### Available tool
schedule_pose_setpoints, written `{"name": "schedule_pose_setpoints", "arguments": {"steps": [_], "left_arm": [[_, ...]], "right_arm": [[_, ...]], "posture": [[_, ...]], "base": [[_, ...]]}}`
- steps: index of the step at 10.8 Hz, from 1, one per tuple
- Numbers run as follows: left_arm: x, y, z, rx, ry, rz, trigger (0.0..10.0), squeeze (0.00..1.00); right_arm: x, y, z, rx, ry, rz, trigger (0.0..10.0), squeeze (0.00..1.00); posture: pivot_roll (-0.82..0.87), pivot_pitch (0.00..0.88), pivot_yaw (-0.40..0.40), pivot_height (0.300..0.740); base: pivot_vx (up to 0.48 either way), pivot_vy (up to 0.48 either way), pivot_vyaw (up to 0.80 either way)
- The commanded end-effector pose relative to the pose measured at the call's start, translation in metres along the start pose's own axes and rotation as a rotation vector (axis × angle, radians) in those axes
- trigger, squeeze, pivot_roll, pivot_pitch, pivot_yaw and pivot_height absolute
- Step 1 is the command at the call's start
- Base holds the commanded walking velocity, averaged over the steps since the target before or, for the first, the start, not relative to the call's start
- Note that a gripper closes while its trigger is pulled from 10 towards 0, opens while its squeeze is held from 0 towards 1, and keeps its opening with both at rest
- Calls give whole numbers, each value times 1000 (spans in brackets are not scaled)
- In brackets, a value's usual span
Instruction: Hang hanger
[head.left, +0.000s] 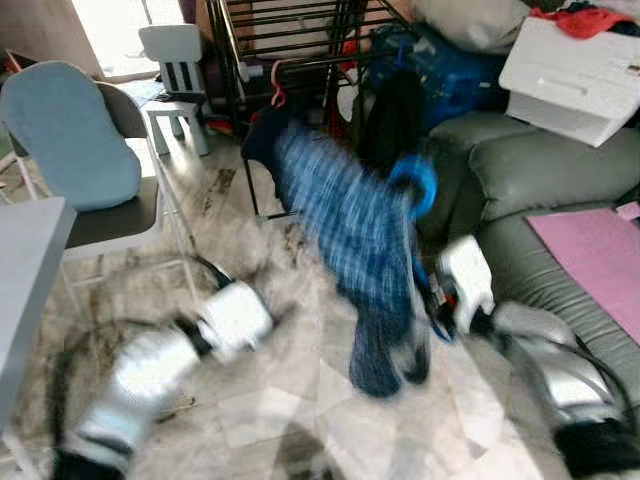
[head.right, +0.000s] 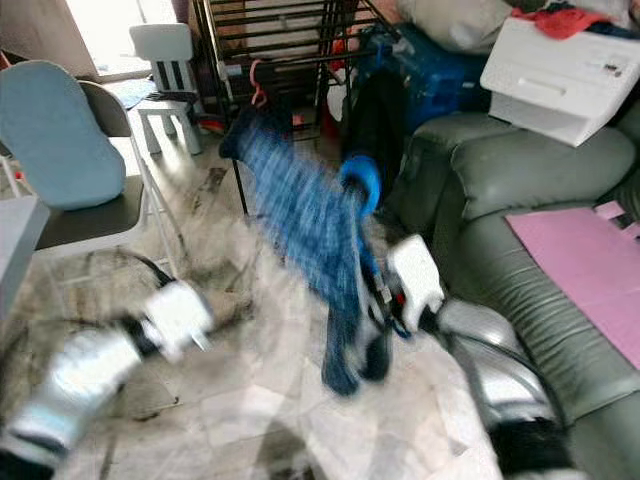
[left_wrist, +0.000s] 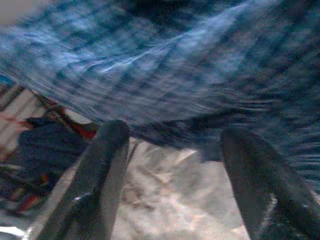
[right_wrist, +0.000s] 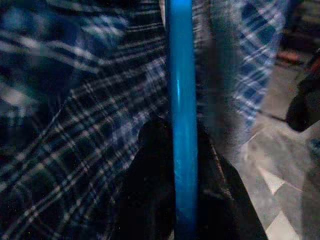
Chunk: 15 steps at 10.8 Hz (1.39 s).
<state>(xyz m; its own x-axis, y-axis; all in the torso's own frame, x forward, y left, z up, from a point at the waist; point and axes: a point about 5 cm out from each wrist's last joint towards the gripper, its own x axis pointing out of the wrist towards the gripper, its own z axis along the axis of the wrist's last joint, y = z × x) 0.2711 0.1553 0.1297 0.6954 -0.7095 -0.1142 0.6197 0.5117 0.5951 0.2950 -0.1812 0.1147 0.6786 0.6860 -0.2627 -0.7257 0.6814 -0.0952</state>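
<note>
Blue hanger (right_wrist: 182, 115) pinched by right gripper (right_wrist: 182, 165); plaid shirt (head.left: 345, 225) blurred.

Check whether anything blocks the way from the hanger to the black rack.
Nothing visible does. The right gripper holds the blue hanger with the plaid shirt; open floor leads to the black rack. The frames are blurred.

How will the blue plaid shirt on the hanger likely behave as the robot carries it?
The plaid shirt is probably floppy: it drapes and trails below the blue hanger. It likely swings, given its blur. The right gripper pinches the rigid-looking hanger, so the grip seems steadier than on cloth.
</note>
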Motion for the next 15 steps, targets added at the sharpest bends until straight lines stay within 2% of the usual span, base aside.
{"name": "schedule_pose_setpoints", "arguments": {"steps": [1,2,3,5,7,10,12,13,14,15], "left_arm": [[-1,6,-3,50,17,-3,10000,1000],[2,16,0,104,6,-4,10000,1000],[4,19,3,134,-7,-23,10000,1000],[7,24,7,156,-27,-44,10000,1000],[12,24,13,162,-60,-54,10000,1000],[17,13,19,134,-93,-229,10000,1000],[28,16,23,112,-92,-302,10000,1000],[32,15,23,102,-92,-352,10000,863],[35,13,20,94,-86,-394,0,0],[39,10,14,88,-62,-442,0,0]], "right_arm": [[-6,2,9,-34,-27,71,10000,0],[-23,5,-2,-64,59,178,10000,0],[-34,6,-9,-71,112,236,10000,0],[-42,3,-17,-84,177,271,10000,0],[-42,7,-21,-107,210,310,10000,0],[-40,13,-20,-152,221,387,10000,0],[-36,10,-16,-223,226,383,10000,0],[-34,9,-14,-274,224,384,10000,0],[-30,9,-8,-327,196,370,10000,0],[-28,9,-5,-389,187,357,10000,0]], "posture": [[-106,0,3,740],[-113,3,11,740],[-116,7,18,740],[-120,9,26,740],[-113,11,25,740],[-106,11,26,740],[-115,8,31,740],[-118,8,33,740],[-122,9,35,740],[-125,8,37,740]], "base": [[0,0,0],[0,0,0],[0,0,0],[0,0,0],[0,0,0],[0,0,0],[0,0,0],[0,0,0],[0,0,0],[0,0,0]]}}
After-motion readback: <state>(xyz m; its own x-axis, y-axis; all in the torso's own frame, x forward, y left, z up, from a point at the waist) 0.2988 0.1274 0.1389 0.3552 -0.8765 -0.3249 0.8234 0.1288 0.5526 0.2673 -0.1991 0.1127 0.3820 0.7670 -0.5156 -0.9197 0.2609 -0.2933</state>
